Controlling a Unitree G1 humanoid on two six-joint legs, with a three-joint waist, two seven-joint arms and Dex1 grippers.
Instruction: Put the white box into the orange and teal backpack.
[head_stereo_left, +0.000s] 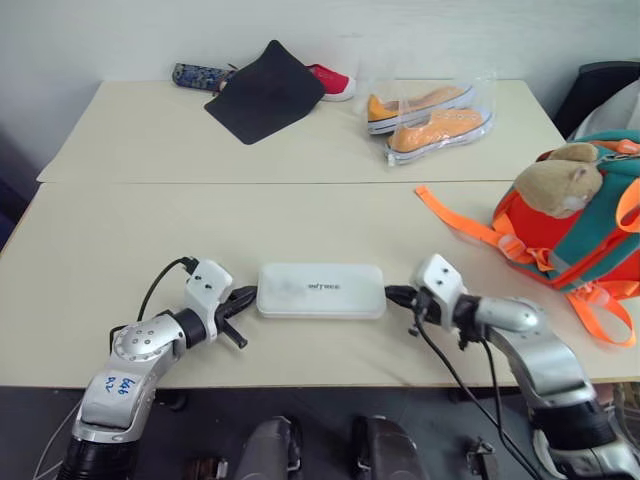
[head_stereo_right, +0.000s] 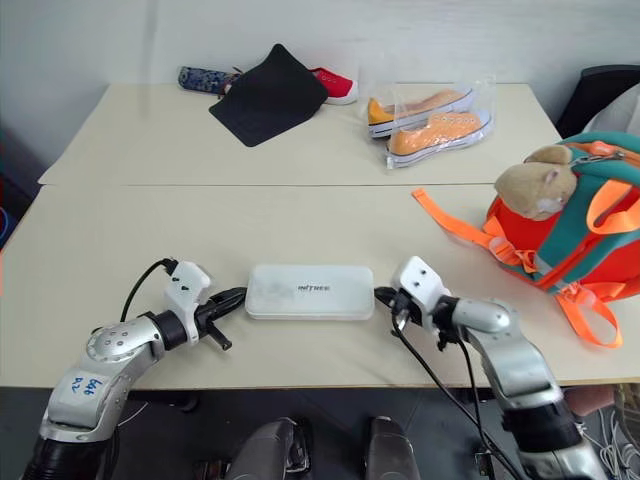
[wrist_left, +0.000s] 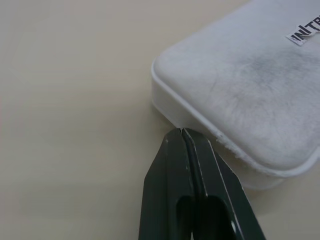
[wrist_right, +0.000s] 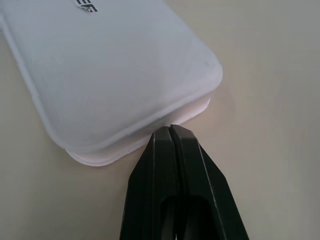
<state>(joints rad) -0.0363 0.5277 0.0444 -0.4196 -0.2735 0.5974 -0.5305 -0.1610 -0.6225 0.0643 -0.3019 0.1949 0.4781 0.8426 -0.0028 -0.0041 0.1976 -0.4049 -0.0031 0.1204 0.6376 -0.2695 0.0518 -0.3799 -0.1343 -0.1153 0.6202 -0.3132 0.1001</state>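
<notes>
The long cream table (head_stereo_left: 120, 250) is carrying everything, and the orange and teal backpack (head_stereo_left: 585, 225) is slumping at its right end with a tan plush toy (head_stereo_left: 558, 182) sitting on top and orange straps trailing toward the middle. The white box (head_stereo_left: 321, 290) is lying flat near the front edge, well apart from the backpack, its long axis running left to right. It is looking like a rigid plastic case with rounded corners and a raised lip running round its side; it is probably light for its size, stiff enough not to flex, and smooth enough to slip under a weak hold. The left gripper (head_stereo_left: 236, 303) is sitting at the box's left short end and the right gripper (head_stereo_left: 400, 295) at its right short end, each with its two black fingers pressed fully together and nothing between them. In the wrist views each pair of tips is resting right at the box's end wall. Squeezing inward on both short ends, below the lip, is looking like the soundest purchase.
</notes>
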